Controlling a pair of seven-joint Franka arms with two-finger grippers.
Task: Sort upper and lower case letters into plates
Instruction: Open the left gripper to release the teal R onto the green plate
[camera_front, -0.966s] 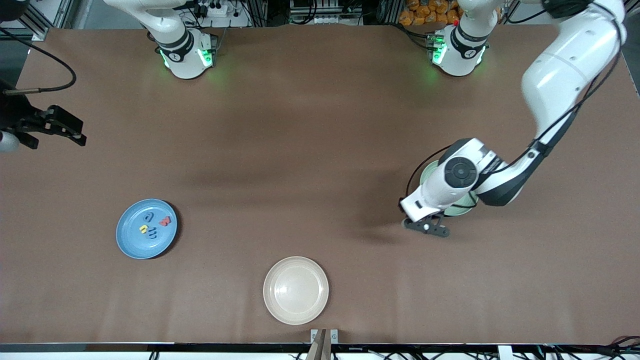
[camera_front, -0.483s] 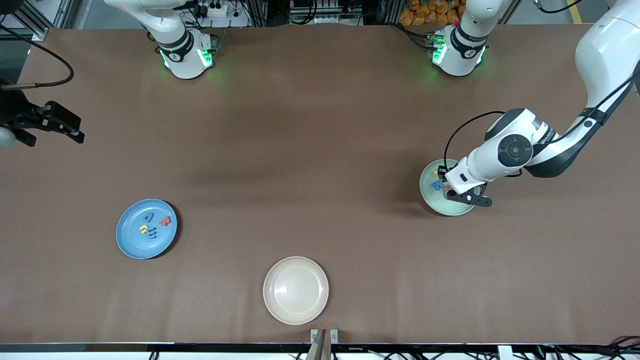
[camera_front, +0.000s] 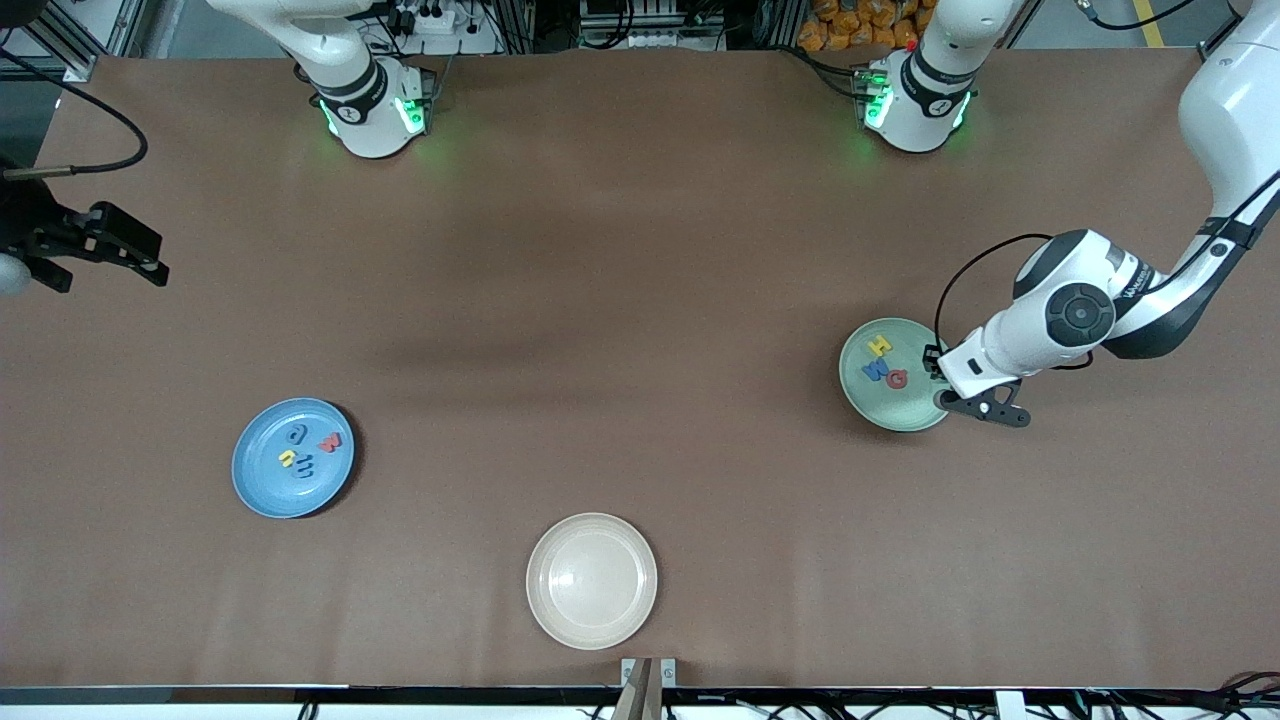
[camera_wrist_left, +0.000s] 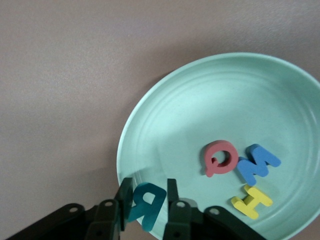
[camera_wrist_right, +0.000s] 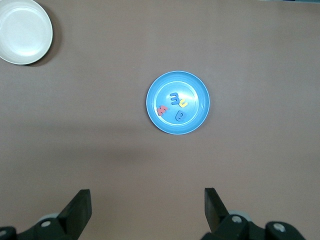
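The pale green plate (camera_front: 905, 405) lies toward the left arm's end of the table and holds a yellow H (camera_front: 880, 346), a blue M (camera_front: 876, 371) and a red Q (camera_front: 897, 379). My left gripper (camera_front: 975, 408) hangs over that plate's rim, opening to let go of a teal letter R (camera_wrist_left: 145, 202) just above the plate's (camera_wrist_left: 200, 100) edge. The blue plate (camera_front: 270, 490) toward the right arm's end holds several small letters (camera_front: 305, 452). My right gripper (camera_front: 110, 250) waits open and empty above the table's edge at that end, looking down on the blue plate (camera_wrist_right: 165, 85).
A cream-beige plate (camera_front: 592, 580) with nothing in it sits near the table's front edge, nearer the front camera than both other plates; it also shows as the cream-beige plate (camera_wrist_right: 22, 30) in the right wrist view. Brown tabletop (camera_front: 620, 330) spreads between the plates.
The left arm has swung from the table beside the green plate to over the plate's rim, uncovering the letters in it. The right arm has barely moved.
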